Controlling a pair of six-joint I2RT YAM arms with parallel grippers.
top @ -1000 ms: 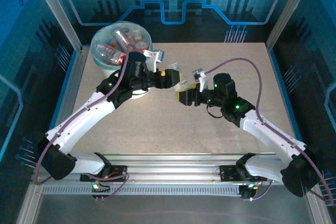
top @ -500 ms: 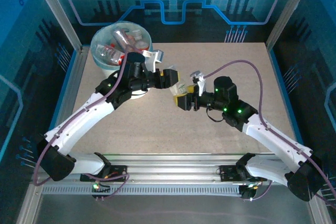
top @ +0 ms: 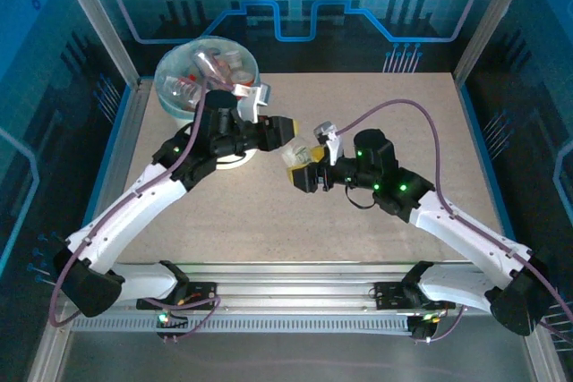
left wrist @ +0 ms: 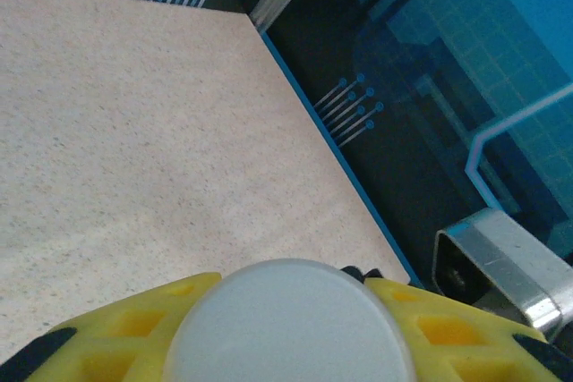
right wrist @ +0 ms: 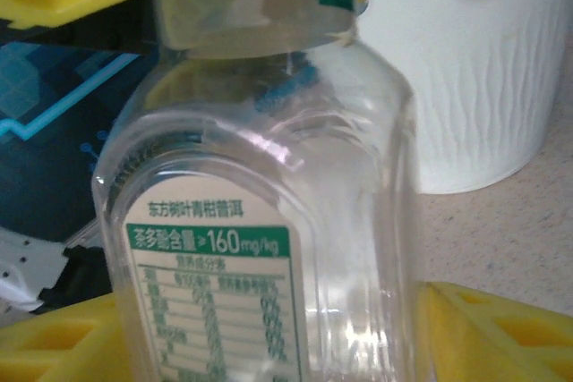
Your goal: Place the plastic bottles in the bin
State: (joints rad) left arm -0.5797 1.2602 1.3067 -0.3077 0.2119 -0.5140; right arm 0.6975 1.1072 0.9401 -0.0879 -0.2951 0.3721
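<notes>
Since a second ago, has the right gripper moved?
Yes. The right gripper, flanking the bottle, has shifted left across the table, nearer the bin.

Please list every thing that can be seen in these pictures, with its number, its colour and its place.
round white bin with light-blue liner: one, white and blue, far left corner of the table.
small clear plastic bottles: several, mostly red labels and caps, inside the bin; exact number unclear.
clear plastic bottle with green-and-white label: one, between the two grippers, near the table's middle.
beige speckled table: one, inside blue-patterned walls.
left gripper: one, yellow fingers, shut on the bottle's pale cap end.
right gripper: one, yellow fingers on either side of the bottle's body; grip unclear.
</notes>
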